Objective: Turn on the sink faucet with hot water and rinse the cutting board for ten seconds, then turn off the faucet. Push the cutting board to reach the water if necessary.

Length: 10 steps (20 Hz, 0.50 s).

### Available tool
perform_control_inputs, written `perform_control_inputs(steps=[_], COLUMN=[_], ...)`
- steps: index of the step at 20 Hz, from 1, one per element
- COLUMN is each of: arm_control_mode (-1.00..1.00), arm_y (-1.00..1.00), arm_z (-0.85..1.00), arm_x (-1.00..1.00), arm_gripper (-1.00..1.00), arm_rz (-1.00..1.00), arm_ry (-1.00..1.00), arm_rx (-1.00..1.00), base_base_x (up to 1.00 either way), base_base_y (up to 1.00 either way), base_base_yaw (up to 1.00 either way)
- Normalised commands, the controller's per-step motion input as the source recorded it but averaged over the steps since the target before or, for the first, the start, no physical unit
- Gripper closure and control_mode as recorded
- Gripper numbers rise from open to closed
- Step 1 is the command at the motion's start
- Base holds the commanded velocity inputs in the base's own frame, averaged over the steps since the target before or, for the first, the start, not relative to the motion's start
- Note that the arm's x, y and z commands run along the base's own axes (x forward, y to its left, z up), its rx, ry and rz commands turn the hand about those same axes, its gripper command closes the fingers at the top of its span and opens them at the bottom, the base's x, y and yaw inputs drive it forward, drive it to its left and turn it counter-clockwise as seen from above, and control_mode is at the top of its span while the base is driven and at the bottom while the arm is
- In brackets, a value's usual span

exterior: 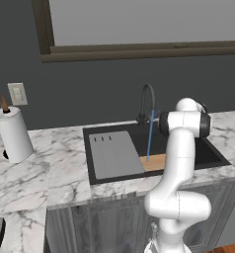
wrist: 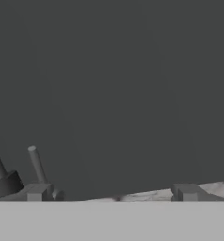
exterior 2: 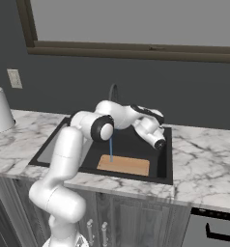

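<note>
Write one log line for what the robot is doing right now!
water: running onto cutting board | sink faucet: on | pincer: open, holding nothing, near faucet base

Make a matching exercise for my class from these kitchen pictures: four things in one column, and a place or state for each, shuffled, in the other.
Things:
1. thin pale blue water stream
2. flat tan wooden cutting board
3. white paper towel roll
4. flat grey slotted panel

Places or states:
A. stands on the marble counter
B. lies in the sink's left part
C. falls onto the board
D. lies at the sink's front under the tap

Pairs: 1-C, 2-D, 3-A, 4-B
</note>
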Motion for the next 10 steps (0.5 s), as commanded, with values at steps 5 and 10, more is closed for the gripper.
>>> perform_control_inputs(steps=[5,10], arm_control_mode=[-1.0,-1.0], arm_y=[0.0,0.0], arm_z=[0.0,0.0], arm_x=[0.0,0.0], arm_gripper=[-1.0,-1.0], arm_rz=[0.05,0.01], arm_ry=[-0.01,0.0], arm_rx=[0.0,0.0], base_base_x=[0.0,0.0], base_base_y=[0.0,0.0], base_base_yaw=[0.0,0.0])
